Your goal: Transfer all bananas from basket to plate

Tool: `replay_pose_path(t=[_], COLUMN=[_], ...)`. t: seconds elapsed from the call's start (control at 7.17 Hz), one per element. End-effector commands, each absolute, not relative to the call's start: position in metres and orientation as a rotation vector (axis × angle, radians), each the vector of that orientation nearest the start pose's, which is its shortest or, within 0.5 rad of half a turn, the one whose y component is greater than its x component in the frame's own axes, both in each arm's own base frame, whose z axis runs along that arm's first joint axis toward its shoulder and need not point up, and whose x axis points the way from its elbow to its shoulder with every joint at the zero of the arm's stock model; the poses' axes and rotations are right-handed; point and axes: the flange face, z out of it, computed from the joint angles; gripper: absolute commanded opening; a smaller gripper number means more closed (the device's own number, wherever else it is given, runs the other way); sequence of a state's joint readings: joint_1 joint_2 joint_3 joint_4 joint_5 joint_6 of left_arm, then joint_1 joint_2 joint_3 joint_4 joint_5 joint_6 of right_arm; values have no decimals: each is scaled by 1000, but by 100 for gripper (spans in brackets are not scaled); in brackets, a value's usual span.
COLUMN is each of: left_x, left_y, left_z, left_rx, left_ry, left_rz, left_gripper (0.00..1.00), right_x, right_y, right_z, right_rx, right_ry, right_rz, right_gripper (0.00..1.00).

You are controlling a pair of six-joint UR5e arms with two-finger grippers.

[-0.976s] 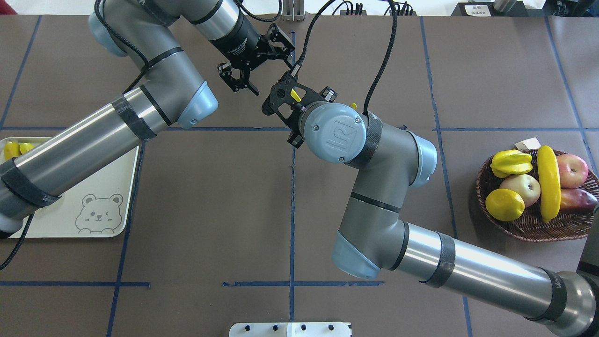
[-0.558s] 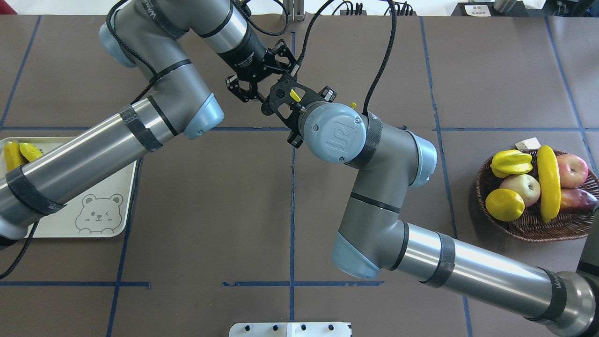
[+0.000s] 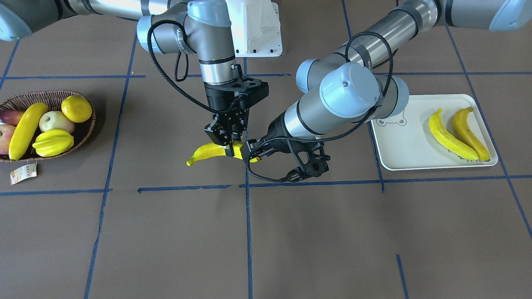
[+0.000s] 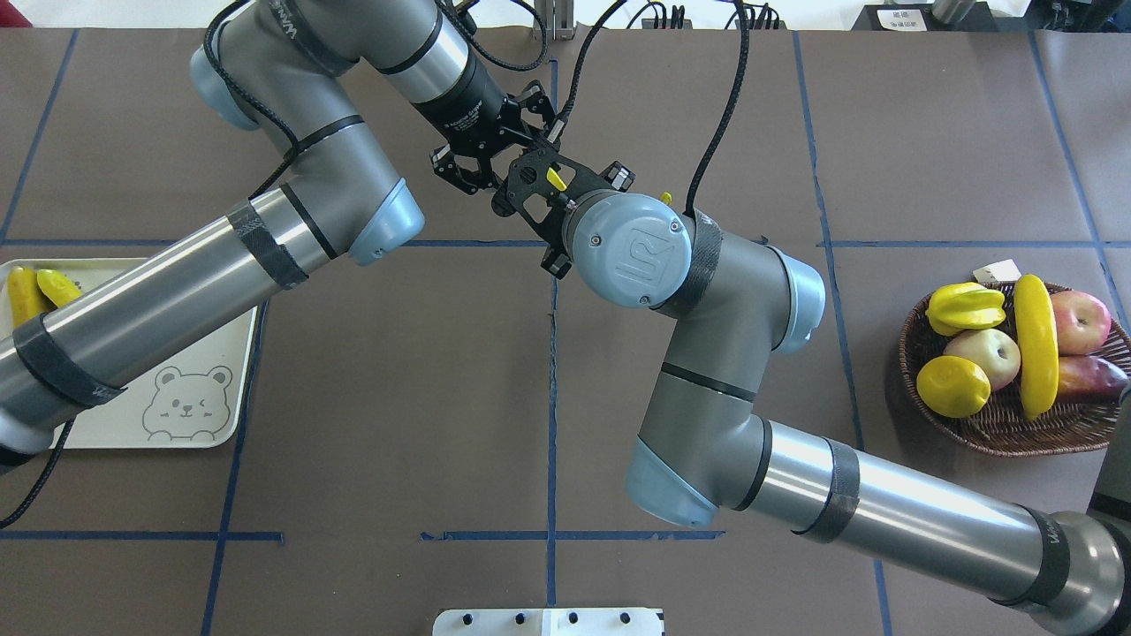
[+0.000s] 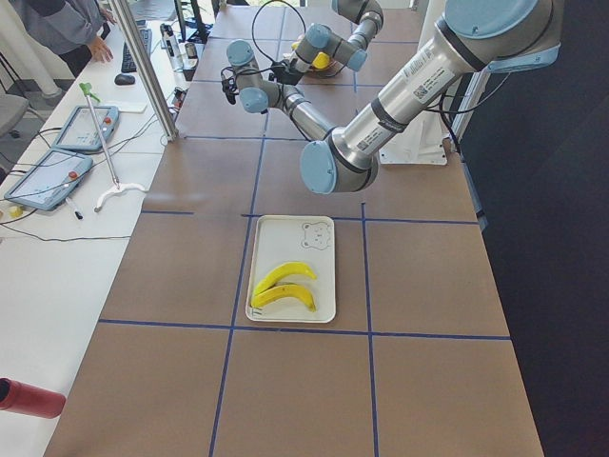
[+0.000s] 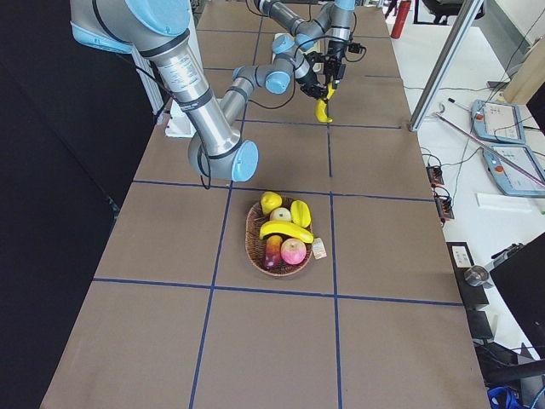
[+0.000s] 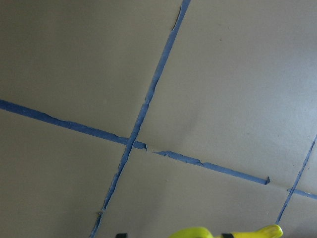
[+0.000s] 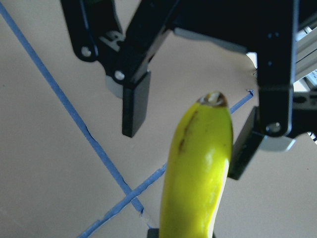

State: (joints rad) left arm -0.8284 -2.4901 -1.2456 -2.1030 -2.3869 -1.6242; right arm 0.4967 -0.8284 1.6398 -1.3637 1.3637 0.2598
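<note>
My right gripper [image 3: 227, 143] is shut on the middle of a yellow banana [image 3: 206, 153], held just above the table's centre. In the right wrist view, the open left gripper [image 8: 184, 151] straddles the end of this banana [image 8: 198, 168], one finger [image 8: 135, 103] on each side and neither touching. One more banana [image 4: 1036, 344] lies across the other fruit in the wicker basket [image 4: 1016, 435] on the right. The cream plate [image 3: 399, 145] carries two bananas [image 3: 447, 135] [image 3: 469, 131].
The basket also holds a starfruit [image 4: 965, 306], a lemon-like fruit [image 4: 952, 386] and apples [image 4: 1080, 321]. A paper tag [image 3: 23, 173] hangs off its rim. Both arms crowd the table's middle. A person [image 5: 67, 24] stands by the side bench with tablets [image 5: 48, 176].
My left gripper has moved right toward the right gripper and now straddles the held banana's end. The right arm has stayed still.
</note>
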Motion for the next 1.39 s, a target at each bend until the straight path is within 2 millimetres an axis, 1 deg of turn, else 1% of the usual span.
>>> replay_pose_path(t=[0.0, 0.14, 0.7, 0.84, 1.12, 1.26], left_x=[475, 475, 476, 476, 476, 476], left_y=[-606, -606, -605, -605, -605, -605], left_z=[139, 138, 135, 136, 136, 136], left_rx=[-270, -270, -270, -271, -271, -271], left_ry=[1249, 1250, 1253, 1252, 1252, 1252], left_rz=[-297, -298, -297, -297, -297, -298], left_gripper=[68, 68, 56, 56, 53, 48], right_x=[-536, -535, -537, -539, -540, -539], right_y=[-464, -464, -463, -459, -459, -459], right_z=[157, 156, 157, 156, 156, 156], right_rx=[932, 932, 930, 930, 930, 930], right_ry=[-490, -492, -494, -497, -498, -500], right_rz=[-634, -632, -633, -636, -634, -635], right_gripper=[30, 30, 30, 30, 30, 30])
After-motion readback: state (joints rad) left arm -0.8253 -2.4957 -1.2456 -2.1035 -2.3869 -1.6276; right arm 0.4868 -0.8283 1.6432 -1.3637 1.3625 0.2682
